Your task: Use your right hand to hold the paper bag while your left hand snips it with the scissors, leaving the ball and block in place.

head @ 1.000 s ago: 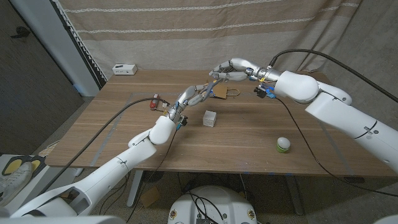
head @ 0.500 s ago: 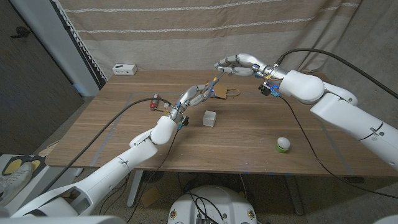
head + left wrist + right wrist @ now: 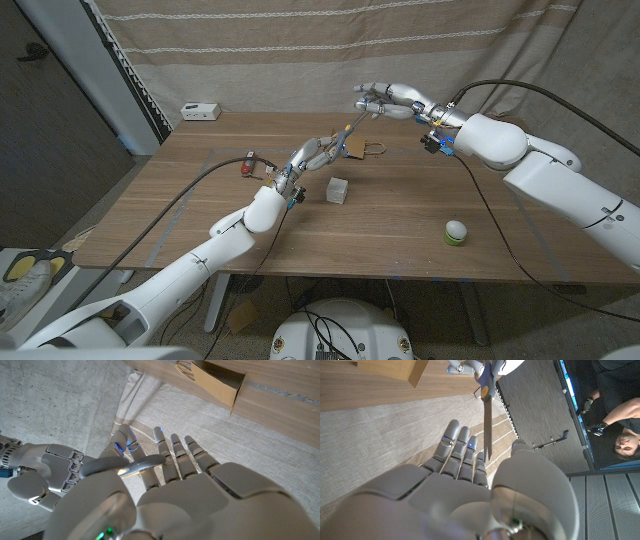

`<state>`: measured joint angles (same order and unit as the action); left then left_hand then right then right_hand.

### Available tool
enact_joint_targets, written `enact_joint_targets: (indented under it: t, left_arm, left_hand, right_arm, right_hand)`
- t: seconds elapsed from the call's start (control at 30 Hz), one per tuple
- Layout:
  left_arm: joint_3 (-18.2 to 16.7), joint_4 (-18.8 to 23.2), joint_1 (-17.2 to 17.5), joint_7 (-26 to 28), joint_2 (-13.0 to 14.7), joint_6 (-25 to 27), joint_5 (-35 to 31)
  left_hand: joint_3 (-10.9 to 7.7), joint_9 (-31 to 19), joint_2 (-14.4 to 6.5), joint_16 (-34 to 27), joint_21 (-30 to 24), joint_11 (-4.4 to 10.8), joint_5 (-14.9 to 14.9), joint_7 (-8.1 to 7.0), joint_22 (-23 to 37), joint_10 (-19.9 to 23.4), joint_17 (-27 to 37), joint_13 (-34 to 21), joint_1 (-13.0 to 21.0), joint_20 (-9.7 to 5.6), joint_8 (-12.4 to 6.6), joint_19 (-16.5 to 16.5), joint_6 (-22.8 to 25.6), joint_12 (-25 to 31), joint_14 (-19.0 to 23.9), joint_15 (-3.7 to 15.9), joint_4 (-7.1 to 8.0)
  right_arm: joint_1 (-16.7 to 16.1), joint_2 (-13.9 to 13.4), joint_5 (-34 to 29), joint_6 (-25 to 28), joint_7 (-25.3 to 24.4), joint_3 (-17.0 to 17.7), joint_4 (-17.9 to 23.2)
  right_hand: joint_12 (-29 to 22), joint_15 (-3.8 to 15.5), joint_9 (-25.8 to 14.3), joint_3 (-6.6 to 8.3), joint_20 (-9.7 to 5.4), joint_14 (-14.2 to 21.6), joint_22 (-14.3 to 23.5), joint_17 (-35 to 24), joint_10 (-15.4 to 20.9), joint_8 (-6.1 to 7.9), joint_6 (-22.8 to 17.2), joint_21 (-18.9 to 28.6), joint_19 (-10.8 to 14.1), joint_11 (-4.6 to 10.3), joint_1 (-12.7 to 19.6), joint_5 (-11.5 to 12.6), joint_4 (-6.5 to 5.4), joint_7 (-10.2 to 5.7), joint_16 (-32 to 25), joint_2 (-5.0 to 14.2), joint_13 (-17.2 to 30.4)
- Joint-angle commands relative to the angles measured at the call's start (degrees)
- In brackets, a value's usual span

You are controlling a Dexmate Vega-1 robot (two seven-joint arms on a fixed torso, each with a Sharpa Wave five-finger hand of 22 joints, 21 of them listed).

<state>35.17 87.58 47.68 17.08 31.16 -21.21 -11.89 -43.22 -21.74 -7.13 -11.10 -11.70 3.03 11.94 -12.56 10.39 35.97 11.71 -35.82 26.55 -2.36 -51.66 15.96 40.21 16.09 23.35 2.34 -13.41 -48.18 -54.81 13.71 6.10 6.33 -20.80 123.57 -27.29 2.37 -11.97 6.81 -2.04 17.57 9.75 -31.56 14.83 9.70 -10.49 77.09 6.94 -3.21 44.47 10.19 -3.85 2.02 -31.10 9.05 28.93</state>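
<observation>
While your left hand (image 3: 312, 154) grips the scissors (image 3: 345, 133) just beside the paper bag (image 3: 354, 147), your right hand (image 3: 385, 99) hangs above w/ loose fingers, grasping nothing. Next, bring it down & grab the bag on the bench (image 3: 400, 215), then snip.

1. No text, label, brand, number or sign can be read in any of the views.
2. The paper bag (image 3: 356, 146) shows plain brown faces with no print that can be made out.
3. The small white box (image 3: 201, 111) at the far left of the table is too small to tell whether it bears any marking.
</observation>
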Motion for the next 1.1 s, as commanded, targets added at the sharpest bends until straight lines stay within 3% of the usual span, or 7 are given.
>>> enact_joint_targets:
  t: [0.03, 0.3, 0.93, 1.1]
  left_arm:
    - [-0.14, 1.33, 0.89, 0.34, 0.36, 1.19, -0.23]
    - [-0.48, 2.11, 1.71, 1.21, 0.65, 1.58, -0.63]
    - [-1.72, 2.53, 2.71, -0.13, 0.49, 1.27, 3.76]
    - [-2.28, 3.21, 3.26, 0.06, 0.59, 1.56, 4.43]
  left_hand:
    - [-8.99, 0.1, -0.68, 0.2, -0.29, 9.62, 0.02, 0.23, 0.17, 10.53, 0.06, -0.1, -0.19, -8.28, -0.64, 0.43, 0.59, 0.36, -0.02, 10.46, 8.19]
    - [-8.96, 0.0, -0.23, 0.17, -0.28, 9.6, 0.37, 0.2, 0.18, 10.3, 0.09, 0.08, -0.92, -8.19, -0.86, 0.44, 0.09, 0.34, 0.09, 10.42, 8.34]
    - [-8.84, -0.88, -0.26, 0.21, -0.31, 9.54, 1.48, 0.13, 0.2, 11.82, 0.02, 0.66, -1.56, -8.4, -1.91, 0.74, -0.91, 0.63, 1.07, 10.4, 9.01]
    - [-8.32, -3.09, -0.77, 0.23, -0.35, 9.54, 1.93, 0.07, 0.26, 10.27, 0.14, 0.08, -2.44, -8.41, -2.6, 0.65, -3.57, 0.62, 0.64, 10.37, 10.4]
  right_arm:
    - [-2.13, -0.22, 1.87, -0.97, -1.46, 1.85, -0.04]
    - [-2.99, 0.01, 3.46, -1.29, -2.06, 2.5, -0.34]
    - [-3.48, 0.95, 6.89, 0.21, -3.7, 3.22, -1.0]
    - [-3.43, 1.33, 7.27, 0.53, -4.33, 2.95, -1.38]
  right_hand:
    - [0.6, -0.14, -0.06, -0.05, -0.05, -0.79, 0.18, 0.23, -0.77, 0.45, 1.24, -0.41, -0.43, -0.39, -0.74, 0.17, 0.2, -0.01, 0.41, 0.09, -0.31]
    - [1.55, -1.06, 0.04, -0.41, 0.79, -2.28, 0.2, 1.04, -2.19, 0.5, 4.56, -1.36, -1.37, -0.5, -2.06, 0.19, 0.29, 1.12, 1.12, 0.12, -1.25]
    - [2.24, -1.92, 0.19, -0.26, 1.93, -4.38, 0.26, 1.99, -3.0, 1.33, 4.85, -2.7, -3.38, -0.5, -3.25, 0.31, 0.37, 1.91, 2.14, 0.82, -2.28]
    - [2.31, -2.03, 0.23, -0.22, 1.51, -4.61, 0.31, 2.29, -2.89, 1.55, 4.68, -2.74, -2.82, -0.8, -3.59, 0.32, 0.42, 1.96, 2.3, 0.87, -2.59]
